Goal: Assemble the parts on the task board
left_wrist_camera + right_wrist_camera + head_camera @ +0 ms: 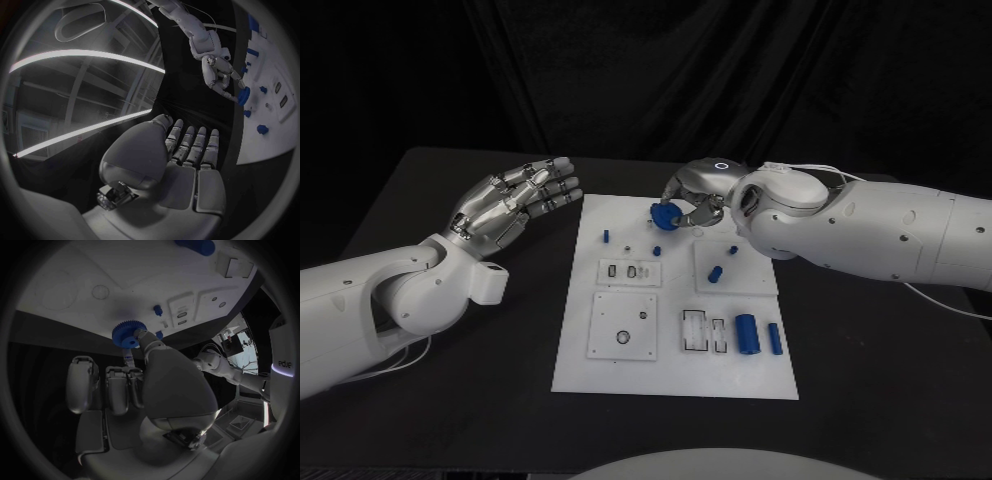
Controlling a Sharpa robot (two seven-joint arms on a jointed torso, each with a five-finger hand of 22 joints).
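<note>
A blue toothed gear (666, 215) is pinched in the fingers of the right hand (701, 196) and held above the far edge of the white task board (678, 375), near its middle. In the right wrist view the gear (128, 334) is seen clamped at the fingertips (145, 338), with the board's far strip beyond it. The left hand (514, 200) is held over the black table (473, 400), left of the board's far corner; nothing is held in it, and its fingers are stretched out side by side. On the board, a small blue peg (606, 236) is seen near the far left corner, and two blue cylinders (747, 333) lie side by side at the near right. Further small blue parts (715, 271) are set on the right half; whether they stand or lie cannot be told
</note>
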